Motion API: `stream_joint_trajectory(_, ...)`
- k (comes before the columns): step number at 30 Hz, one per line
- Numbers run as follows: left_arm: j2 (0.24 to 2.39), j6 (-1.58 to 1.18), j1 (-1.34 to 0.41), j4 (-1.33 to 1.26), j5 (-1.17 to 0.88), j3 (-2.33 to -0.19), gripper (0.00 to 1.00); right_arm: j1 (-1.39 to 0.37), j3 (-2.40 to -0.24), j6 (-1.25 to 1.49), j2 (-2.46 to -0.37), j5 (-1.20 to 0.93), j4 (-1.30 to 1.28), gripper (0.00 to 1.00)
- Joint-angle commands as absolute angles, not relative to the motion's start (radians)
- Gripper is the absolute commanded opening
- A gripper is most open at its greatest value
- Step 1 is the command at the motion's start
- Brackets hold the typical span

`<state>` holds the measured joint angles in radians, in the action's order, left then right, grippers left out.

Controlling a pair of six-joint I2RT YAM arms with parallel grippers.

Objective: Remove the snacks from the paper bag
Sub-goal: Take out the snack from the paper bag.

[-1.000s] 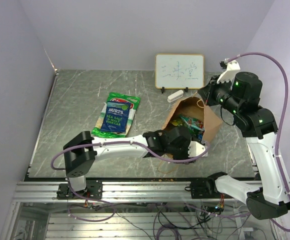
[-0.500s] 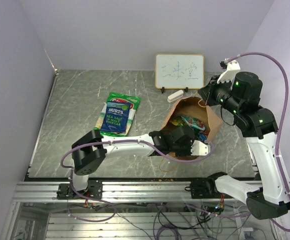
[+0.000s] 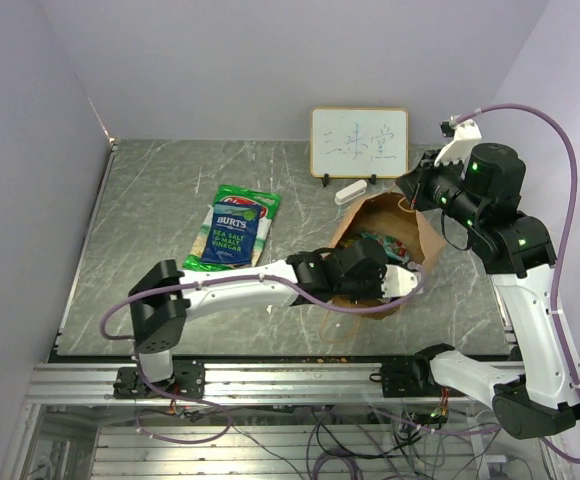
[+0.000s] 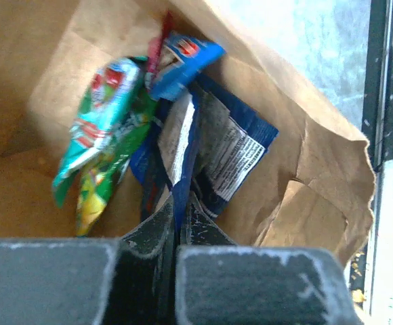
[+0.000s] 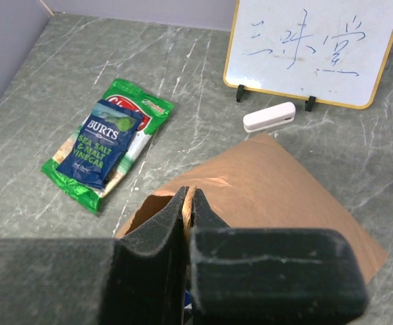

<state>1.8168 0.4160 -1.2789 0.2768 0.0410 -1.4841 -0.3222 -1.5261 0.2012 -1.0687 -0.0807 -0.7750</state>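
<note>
1. The grey marbled table [image 3: 150,200] carries everything. The large brown kraft paper bag [image 3: 425,248] stands upright right of centre, with its mouth open upward.
2. The green glossy chip bag [image 3: 255,200], with the dark blue "Burts" bag [image 3: 235,235] stacked on it, lies well left of the paper bag, already out.
3. Your right gripper [image 5: 188,200] is pinched together on the bag's handle, likely to hold the mouth open and stop it sliding.
4. Your left gripper [image 4: 181,210] is inside the bag, jaws clamped on the edge of a dark blue packet [image 4: 234,152] with a white printed panel. This looks ready for pulling out.
5. A teal-green packet [image 4: 95,128] and a small blue packet [image 4: 183,54] lean beside it, not yet out.
6. The packets overlap, the bag floor is shaded, and your arm covers the mouth from above, so the count is unclear.
</note>
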Motion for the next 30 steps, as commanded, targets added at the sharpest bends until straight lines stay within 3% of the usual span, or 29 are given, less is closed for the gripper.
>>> stream_joint_trajectory(1, 1.680, 0.297, -1.276, 0.307, 0.108, -1.559, 0.07, -0.324, -1.532, 0.185, -1.059, -0.071, -0.734, 0.00)
stream_joint_trajectory(6, 1.586, 0.212, -1.276, 0.302, 0.155, -1.600, 0.07, -0.325, -1.536, 0.174, -1.055, -0.070, -0.737, 0.00)
stream_joint_trajectory(15, 1.634, 0.149, -1.271, 0.331, 0.255, -1.682, 0.07, -0.324, -1.554, 0.165, -1.065, -0.092, -0.741, 0.00)
stream_joint_trajectory(20, 1.525, 0.004, -1.211, 0.312, 0.236, -1.675, 0.07, -0.324, -1.549, 0.168, -1.065, -0.096, -0.726, 0.00)
stream_joint_trajectory(30, 1.372, -0.121, -1.144, 0.576, 0.499, -1.829, 0.07, -0.324, -1.553, 0.208, -1.083, -0.088, -0.676, 0.00)
